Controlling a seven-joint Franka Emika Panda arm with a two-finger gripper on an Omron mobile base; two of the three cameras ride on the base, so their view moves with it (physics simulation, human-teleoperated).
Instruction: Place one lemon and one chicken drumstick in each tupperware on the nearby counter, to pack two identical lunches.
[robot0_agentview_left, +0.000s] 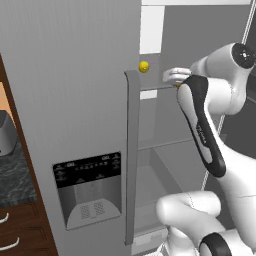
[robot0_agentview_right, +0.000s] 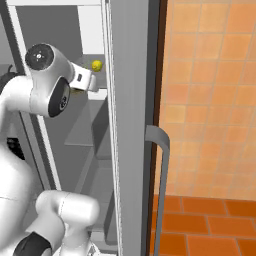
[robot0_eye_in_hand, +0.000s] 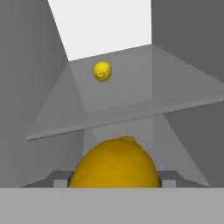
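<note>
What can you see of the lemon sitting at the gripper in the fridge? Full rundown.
The near lemon is deep yellow-orange, smooth and rounded, with a small nub on top. In the hand view it sits low and central, large, right at the gripper; the fingertips show on either side, so it is held between them. It lies in front of and below a clear glass shelf inside the grey fridge. From the left base view only a sliver peeks beside the hand.

The left base view is looking forward from behind the arm (robot0_agentview_left: 210, 130), close to the fridge door (robot0_agentview_left: 75, 100), into the open fridge past the door's edge. The right base view is facing the same fridge interior from the other side. Both are sharing the far lemon (robot0_agentview_left: 144, 66). The hand view is sitting very near a lemon (robot0_eye_in_hand: 114, 164), looking along the shelf (robot0_eye_in_hand: 131, 109).
</note>
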